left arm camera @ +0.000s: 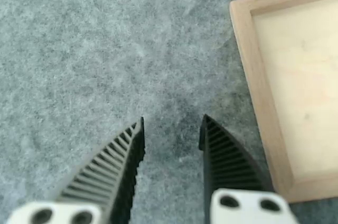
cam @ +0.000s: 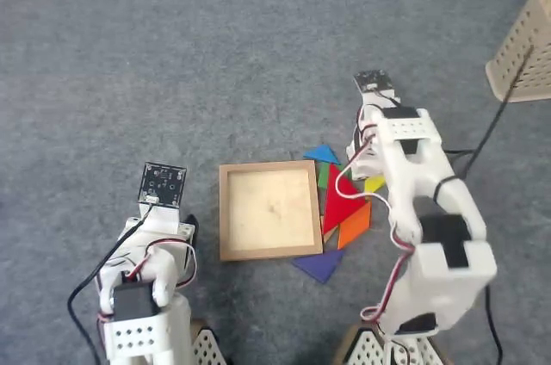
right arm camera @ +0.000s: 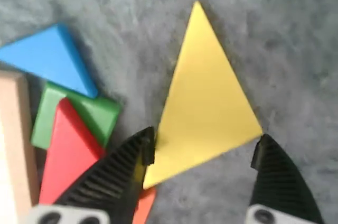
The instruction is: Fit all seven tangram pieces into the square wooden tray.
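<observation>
The square wooden tray (cam: 225, 210) lies empty in the middle of the grey carpet. To its right sit a blue triangle (cam: 323, 155), a green piece (cam: 324, 176), a red triangle (cam: 340, 201), an orange piece (cam: 355, 225) and a purple piece (cam: 320, 265). The right arm hangs over this cluster. My right gripper (right arm camera: 205, 145) is open, with one finger on each side of the yellow triangle (right arm camera: 206, 97) and low over it. The blue triangle (right arm camera: 50, 57), green piece (right arm camera: 95, 115) and red triangle (right arm camera: 66, 150) lie beside it. My left gripper (left arm camera: 171, 129) is open over bare carpet, left of the tray (left arm camera: 259, 92).
A beige perforated container (cam: 525, 46) stands at the far right edge of the table. Cables trail from both arms, and a black one runs across the carpet toward that container. Open carpet stretches behind and to the left of the tray.
</observation>
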